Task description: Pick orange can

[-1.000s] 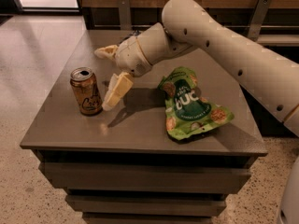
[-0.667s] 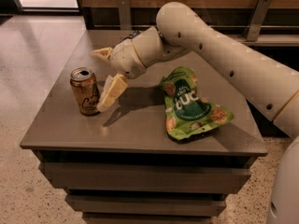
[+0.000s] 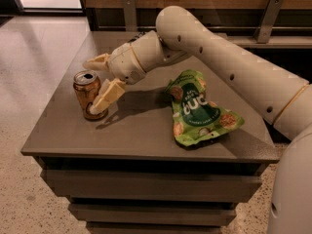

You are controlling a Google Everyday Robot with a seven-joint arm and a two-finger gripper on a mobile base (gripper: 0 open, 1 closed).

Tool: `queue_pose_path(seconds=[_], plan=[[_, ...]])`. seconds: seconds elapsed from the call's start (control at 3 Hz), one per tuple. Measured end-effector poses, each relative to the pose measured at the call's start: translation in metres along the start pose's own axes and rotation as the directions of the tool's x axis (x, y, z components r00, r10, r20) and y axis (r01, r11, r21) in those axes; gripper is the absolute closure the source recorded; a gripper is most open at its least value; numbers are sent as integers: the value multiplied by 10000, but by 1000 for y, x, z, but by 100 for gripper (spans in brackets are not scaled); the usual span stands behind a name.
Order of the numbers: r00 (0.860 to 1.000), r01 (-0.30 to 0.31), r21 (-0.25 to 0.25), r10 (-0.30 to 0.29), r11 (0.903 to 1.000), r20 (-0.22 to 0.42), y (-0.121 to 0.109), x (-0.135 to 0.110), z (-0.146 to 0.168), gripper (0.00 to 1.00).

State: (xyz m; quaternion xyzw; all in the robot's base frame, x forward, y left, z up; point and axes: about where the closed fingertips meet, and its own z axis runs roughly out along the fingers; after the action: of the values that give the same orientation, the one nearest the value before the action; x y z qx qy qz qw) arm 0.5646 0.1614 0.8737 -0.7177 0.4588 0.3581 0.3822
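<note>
The orange can (image 3: pixel 86 97) stands upright near the left edge of the grey table (image 3: pixel 136 133), its silver pull-tab top showing. My gripper (image 3: pixel 92 87) is open and has reached the can from the right. One cream finger (image 3: pixel 97 61) lies behind the can's top. The other finger (image 3: pixel 109 95) lies against or very close to the can's front right side. The can rests on the table.
A green snack bag (image 3: pixel 197 108) lies flat on the right half of the table, under my arm (image 3: pixel 219 57). A wooden wall with metal brackets (image 3: pixel 127 9) runs behind the table. Bare floor (image 3: pixel 29 82) lies to the left.
My gripper has moved left toward the can, and its fingers now straddle it. The can and the bag have not moved.
</note>
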Motion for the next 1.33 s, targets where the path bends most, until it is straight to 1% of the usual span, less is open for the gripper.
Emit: queue_pose_path(seconds=[0.67, 1.0, 1.33], plan=[[9999, -5, -131, 7, 9999, 112, 2, -2, 5, 66], [9999, 31, -93, -29, 10000, 159, 2, -3, 4, 89], [9993, 233, -12, -233, 9997, 303, -2, -11, -4, 100]])
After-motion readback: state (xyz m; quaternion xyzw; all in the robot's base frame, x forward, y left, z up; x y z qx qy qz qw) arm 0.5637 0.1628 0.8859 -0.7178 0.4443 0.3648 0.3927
